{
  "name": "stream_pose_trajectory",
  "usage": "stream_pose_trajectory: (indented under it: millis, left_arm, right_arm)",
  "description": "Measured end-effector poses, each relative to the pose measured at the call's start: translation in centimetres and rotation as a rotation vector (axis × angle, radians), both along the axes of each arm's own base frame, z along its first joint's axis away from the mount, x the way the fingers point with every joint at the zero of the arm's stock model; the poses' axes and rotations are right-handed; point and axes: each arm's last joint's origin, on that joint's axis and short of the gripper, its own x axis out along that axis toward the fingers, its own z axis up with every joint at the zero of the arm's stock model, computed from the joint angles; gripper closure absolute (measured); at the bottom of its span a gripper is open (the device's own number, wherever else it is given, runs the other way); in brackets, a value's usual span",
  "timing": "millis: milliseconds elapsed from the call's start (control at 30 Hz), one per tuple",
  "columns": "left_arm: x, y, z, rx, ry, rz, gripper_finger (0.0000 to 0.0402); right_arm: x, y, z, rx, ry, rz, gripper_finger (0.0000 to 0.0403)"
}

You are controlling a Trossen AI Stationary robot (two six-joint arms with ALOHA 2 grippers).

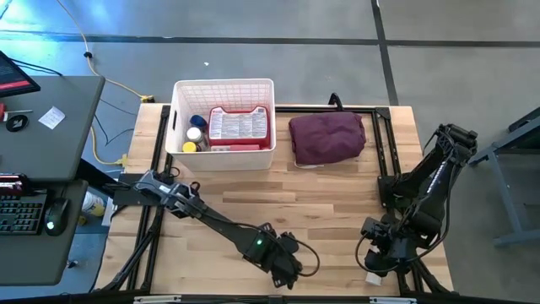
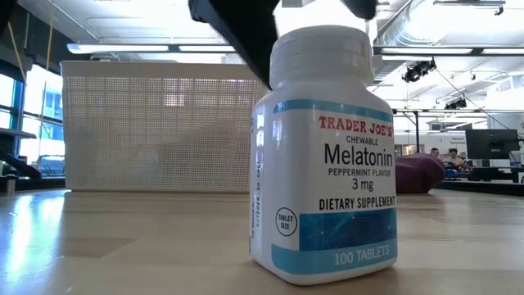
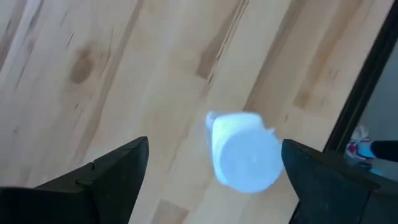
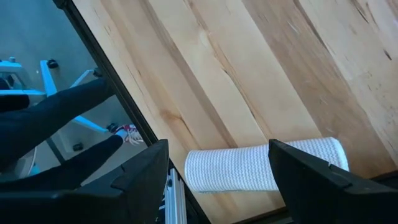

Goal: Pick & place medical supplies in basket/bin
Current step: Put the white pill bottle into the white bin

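Observation:
A white melatonin bottle (image 2: 323, 156) with a blue band stands upright on the wooden table near its front edge. My left gripper (image 3: 214, 171) is open and points down over it. One finger (image 3: 118, 171) is on each side of the white cap (image 3: 249, 158), and neither touches it. In the high view that gripper (image 1: 285, 267) hides the bottle. My right gripper (image 4: 227, 177) is open above a white gauze roll (image 4: 245, 168) that lies on its side at the table's near right edge (image 1: 373, 277). The white lattice basket (image 1: 179, 118) stands at the far left and holds a red case (image 1: 239, 125) and small bottles (image 1: 196, 133).
A maroon cloth bundle (image 1: 327, 138) lies to the right of the basket at the far side. A black frame rail (image 1: 384, 152) runs along the table's edges. A desk with a keyboard (image 1: 21, 211) stands beyond the left edge. Bare wood lies between basket and grippers.

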Motion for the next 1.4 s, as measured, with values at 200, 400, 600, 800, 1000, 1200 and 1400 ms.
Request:
stream_pose_trajectory:
  millis: [200, 400, 600, 800, 1000, 1200, 1400]
  left_arm:
    - [0.5, 0.0, -0.3, -0.022, -0.004, -0.016, 0.0002]
    - [0.8, -0.4, -1.5, -0.050, 0.024, -0.040, 0.0002]
    - [1.1, 0.0, -3.2, -0.042, 0.090, -0.036, 0.0002]
    - [1.4, 0.1, -4.1, -0.084, 0.127, -0.056, 0.0017]
    - [1.7, 0.1, -5.4, -0.112, 0.173, -0.060, 0.0077]
    - [1.9, 0.1, -5.7, -0.130, 0.183, -0.064, 0.0130]
    - [1.9, 0.1, -5.7, -0.122, 0.180, -0.062, 0.0176]
  right_arm:
    - [0.0, 0.0, 0.0, -0.001, 0.001, 0.000, 0.0137]
    - [0.0, 0.0, 0.0, 0.001, 0.000, 0.000, 0.0137]
    - [0.0, 0.0, 0.0, 0.002, 0.002, 0.001, 0.0137]
    - [0.0, 0.0, 0.0, 0.002, 0.000, 0.000, 0.0137]
    - [0.0, 0.0, 0.0, 0.002, 0.000, 0.000, 0.0137]
    - [0.0, 0.0, 0.0, 0.002, 0.000, 0.000, 0.0137]
    - [0.0, 0.0, 0.0, 0.002, 0.000, 0.000, 0.0137]
